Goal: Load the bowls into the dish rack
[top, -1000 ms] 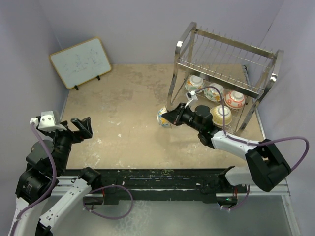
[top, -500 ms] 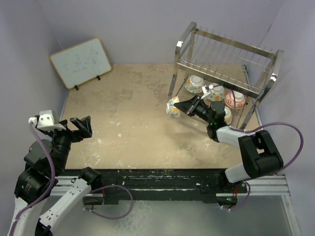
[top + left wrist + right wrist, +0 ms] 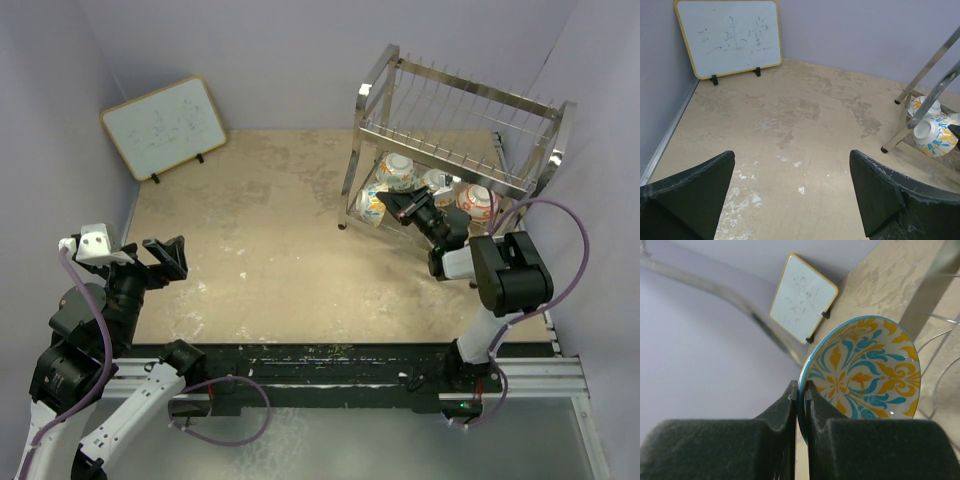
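The dish rack (image 3: 458, 128) stands at the far right, and its legs show in the left wrist view (image 3: 921, 75). Four bowls (image 3: 397, 170) lie on its lower tier. My right gripper (image 3: 397, 204) is shut on the rim of a blue-and-orange bowl (image 3: 372, 205) and holds it on edge at the lower tier's left front corner. In the right wrist view the fingers (image 3: 801, 387) pinch the bowl's rim (image 3: 865, 372). The same bowl shows in the left wrist view (image 3: 932, 136). My left gripper (image 3: 165, 257) is open and empty at the near left (image 3: 792, 200).
A wood-framed whiteboard (image 3: 163, 126) leans on the back left wall and also shows in the wrist views (image 3: 727, 37) (image 3: 802, 297). Purple walls close in three sides. The tan table (image 3: 260, 240) is bare between the arms.
My right arm has carried the bowl a short way back and right, to the rack's lower tier. The left arm has not moved.
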Tool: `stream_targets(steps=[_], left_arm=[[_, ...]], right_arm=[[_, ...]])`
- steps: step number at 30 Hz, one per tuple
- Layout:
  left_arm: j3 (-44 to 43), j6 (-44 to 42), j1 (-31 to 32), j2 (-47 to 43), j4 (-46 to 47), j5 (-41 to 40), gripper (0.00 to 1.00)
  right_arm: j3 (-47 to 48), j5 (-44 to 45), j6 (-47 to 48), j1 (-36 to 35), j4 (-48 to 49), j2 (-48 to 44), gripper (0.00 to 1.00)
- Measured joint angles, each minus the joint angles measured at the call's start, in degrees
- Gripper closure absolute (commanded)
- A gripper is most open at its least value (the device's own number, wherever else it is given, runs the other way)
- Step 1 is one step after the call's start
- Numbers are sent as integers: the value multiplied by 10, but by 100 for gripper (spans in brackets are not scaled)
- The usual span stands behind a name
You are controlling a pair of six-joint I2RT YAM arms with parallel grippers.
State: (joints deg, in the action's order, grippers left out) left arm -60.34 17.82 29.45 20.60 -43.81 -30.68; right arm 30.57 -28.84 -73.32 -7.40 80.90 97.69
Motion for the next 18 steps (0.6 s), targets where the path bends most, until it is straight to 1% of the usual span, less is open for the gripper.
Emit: stream_targets(steps=[4, 8, 13, 18], left_arm=[[0, -1, 0, 0, 0, 0, 1], [0, -5, 0, 0, 0, -1, 1], [0, -5, 0, 0, 0, -3, 1], [0, -5, 0, 0, 0, -5, 1]], right_arm=[[14, 19, -37, 7, 46, 62, 93], [28, 37, -43, 7, 55, 76, 92], [51, 46, -33, 7, 42, 76, 90], [58, 53, -26, 12, -1, 78, 90]])
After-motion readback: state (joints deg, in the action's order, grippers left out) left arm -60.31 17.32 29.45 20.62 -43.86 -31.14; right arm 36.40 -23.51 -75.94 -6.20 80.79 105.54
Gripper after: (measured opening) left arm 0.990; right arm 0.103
